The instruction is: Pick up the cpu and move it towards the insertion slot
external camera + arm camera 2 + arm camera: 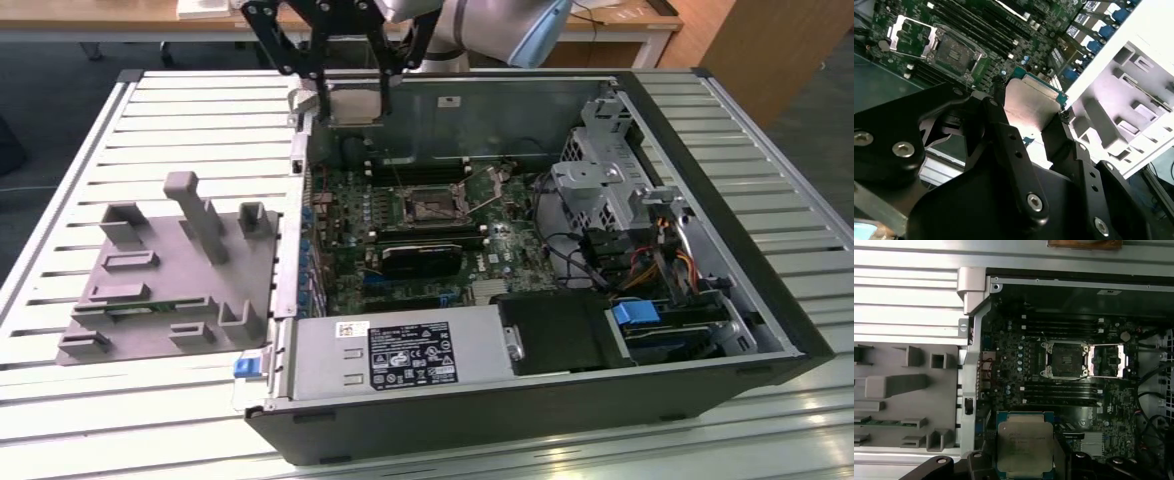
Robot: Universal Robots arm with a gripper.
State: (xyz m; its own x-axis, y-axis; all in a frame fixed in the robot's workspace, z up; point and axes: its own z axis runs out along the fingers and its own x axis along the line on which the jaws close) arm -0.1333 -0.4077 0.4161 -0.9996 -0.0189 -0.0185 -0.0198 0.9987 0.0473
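My gripper (350, 92) is shut on the cpu (351, 108), a flat square chip with a silvery top. It holds the chip in the air above the far left corner of the open computer case, in the exterior view. In both wrist views the black fingers (1004, 145) clamp the cpu (1030, 106) by two opposite edges, and its metal lid (1025, 442) faces the first wrist camera. The insertion slot (430, 206) is a square socket with a shiny frame and dark centre in the middle of the motherboard, below the chip and apart from it. Its metal lid (1109, 360) is swung open beside the socket (1063, 359).
A grey plastic holder fixture (160, 270) with upright blocks lies on the slatted table on the exterior view's left of the case. Inside the case are long black memory slots (424, 236), a drive cage (601, 185), loose cables (641, 270) and a power supply (400, 355) at the front.
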